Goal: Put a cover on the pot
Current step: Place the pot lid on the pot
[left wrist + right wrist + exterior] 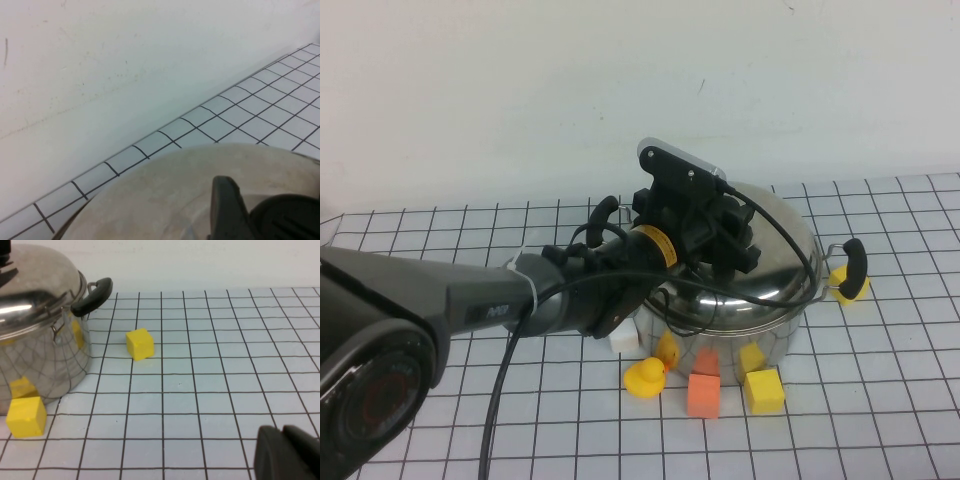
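I see the gridded tabletop [880, 400] carrying the pot [760, 335], which stands right of centre, toward the rear wall. The pot is polished stainless steel: I judge it rigid, fairly heavy and slippery on its walls. Its black side handles [853, 262] are the sound places to take hold of the body.

The domed steel lid [785, 250] sits on the pot, slightly tilted in the high view; whether it is fully seated on the rim I cannot tell. I judge the lid stiff, lighter than the pot and slick across the dome, so the only secure grasp is its central knob, seen at the fingers in the left wrist view.

The left tool [705, 235] is over the lid's centre. It is about half open; I cannot tell whether it grips the knob.

The right tool [287, 452] hangs low over bare tabletop, right of the pot; it is shut on nothing.

Small items ring the pot's base: orange block [704, 395], yellow block [764, 390], yellow duck [645, 378], white block [623, 340].
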Available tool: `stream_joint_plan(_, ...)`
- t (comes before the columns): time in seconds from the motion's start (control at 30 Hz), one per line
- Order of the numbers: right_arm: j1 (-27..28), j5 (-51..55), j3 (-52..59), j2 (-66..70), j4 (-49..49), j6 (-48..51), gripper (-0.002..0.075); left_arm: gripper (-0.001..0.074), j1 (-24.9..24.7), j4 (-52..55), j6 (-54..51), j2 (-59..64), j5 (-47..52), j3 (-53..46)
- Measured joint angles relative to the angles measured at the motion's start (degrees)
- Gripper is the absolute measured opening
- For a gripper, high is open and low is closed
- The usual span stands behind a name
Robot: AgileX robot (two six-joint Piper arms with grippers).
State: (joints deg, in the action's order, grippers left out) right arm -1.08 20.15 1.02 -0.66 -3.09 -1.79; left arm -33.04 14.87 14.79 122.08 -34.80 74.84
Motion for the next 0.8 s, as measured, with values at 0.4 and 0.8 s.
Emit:
stream_joint_plan(0.4,0.0,0.0,0.0,0.0,0.0,0.0,0.0009,0.0312,0.0,0.93,-0.81,0.13,0.6,0.04)
stream_joint_plan(0.8,0.0,0.0,0.0,0.0,0.0,0.0,0.0009,0.039,0.0,1.69,-0.81,0.27,-0.35,0.04)
